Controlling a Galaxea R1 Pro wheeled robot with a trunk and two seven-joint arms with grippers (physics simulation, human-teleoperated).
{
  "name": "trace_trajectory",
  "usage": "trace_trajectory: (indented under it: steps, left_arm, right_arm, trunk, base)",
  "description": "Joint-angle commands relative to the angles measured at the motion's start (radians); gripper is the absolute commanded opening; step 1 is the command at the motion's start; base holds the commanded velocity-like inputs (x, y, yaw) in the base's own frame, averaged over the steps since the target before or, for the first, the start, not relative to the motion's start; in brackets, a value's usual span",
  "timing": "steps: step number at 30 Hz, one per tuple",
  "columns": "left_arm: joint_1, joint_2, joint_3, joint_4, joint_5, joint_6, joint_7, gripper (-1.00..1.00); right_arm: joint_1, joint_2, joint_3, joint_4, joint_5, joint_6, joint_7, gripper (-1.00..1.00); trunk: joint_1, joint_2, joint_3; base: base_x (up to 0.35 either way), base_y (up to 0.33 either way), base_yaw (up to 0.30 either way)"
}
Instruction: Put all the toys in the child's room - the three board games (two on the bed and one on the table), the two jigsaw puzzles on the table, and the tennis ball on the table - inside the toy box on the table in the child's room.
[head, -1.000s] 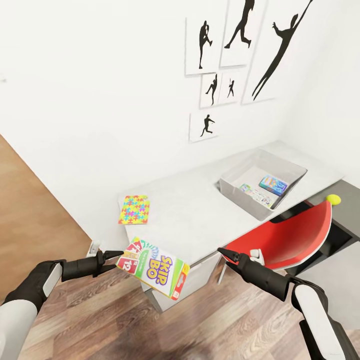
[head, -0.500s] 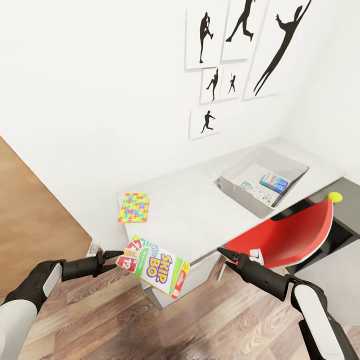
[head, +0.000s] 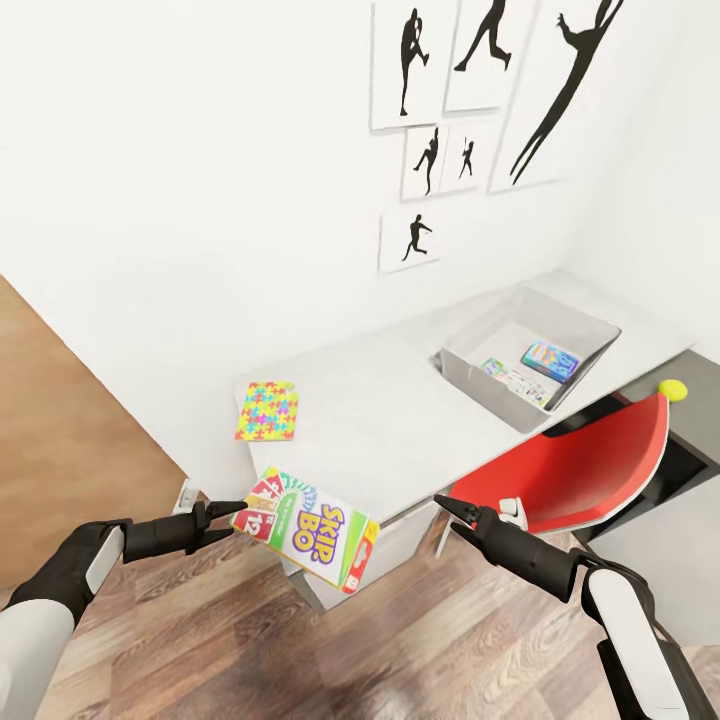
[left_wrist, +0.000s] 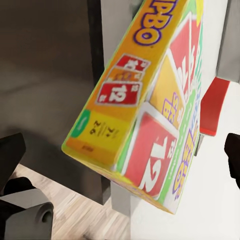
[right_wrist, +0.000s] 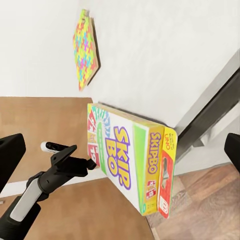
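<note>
My left gripper (head: 230, 512) is open and empty beside a board game (head: 312, 530), a colourful Skip-Bo box resting on the table's near corner; the box (left_wrist: 150, 110) is not held between its fingers. My right gripper (head: 445, 505) hangs open with nothing in it, to the right of the box (right_wrist: 127, 160). One jigsaw puzzle (head: 267, 410) lies flat on the table (head: 400, 420) near its left end. The toy box (head: 472, 378) stands at the table's far right with two flat game boxes inside. The tennis ball (head: 671, 389) rests on a dark surface beyond the chair.
A red chair (head: 585, 470) is tucked under the table on the right, close to my right arm. Wood-plank floor (head: 300, 650) lies below both arms. A white wall with black silhouette pictures (head: 440, 160) backs the table.
The whole view has shifted slightly, so the table and toy box sit a little higher in the picture. Both arms keep their pose and the box stays on the table's near corner.
</note>
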Motion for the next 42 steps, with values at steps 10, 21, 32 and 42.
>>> trace_trajectory:
  steps: [10,21,32,42]
  left_arm:
    - [-0.001,0.000,0.001,0.000,0.000,0.005,-0.002,1.00]
    - [-0.001,0.000,0.001,-0.001,0.000,0.005,-0.002,1.00]
    - [-0.001,0.000,0.000,-0.001,0.000,0.005,-0.002,-1.00]
    - [-0.001,0.001,0.001,-0.001,0.002,0.006,-0.004,-1.00]
  right_arm:
    - [0.000,0.000,-0.001,0.000,0.010,0.005,0.010,1.00]
    - [0.000,0.000,-0.001,0.000,0.010,0.005,0.011,1.00]
    - [0.001,0.000,-0.001,0.000,0.009,0.005,0.011,1.00]
    - [0.001,0.000,-0.001,0.000,0.010,0.005,0.012,1.00]
  trunk:
    - [0.001,-0.002,-0.002]
    - [0.001,-0.002,-0.002]
    - [0.001,-0.002,-0.002]
    - [0.001,-0.002,-0.002]
  base:
    - [0.000,-0.111,0.000]
    - [0.000,-0.112,0.000]
    - [0.000,-0.002,0.000]
    - [0.000,0.000,0.000]
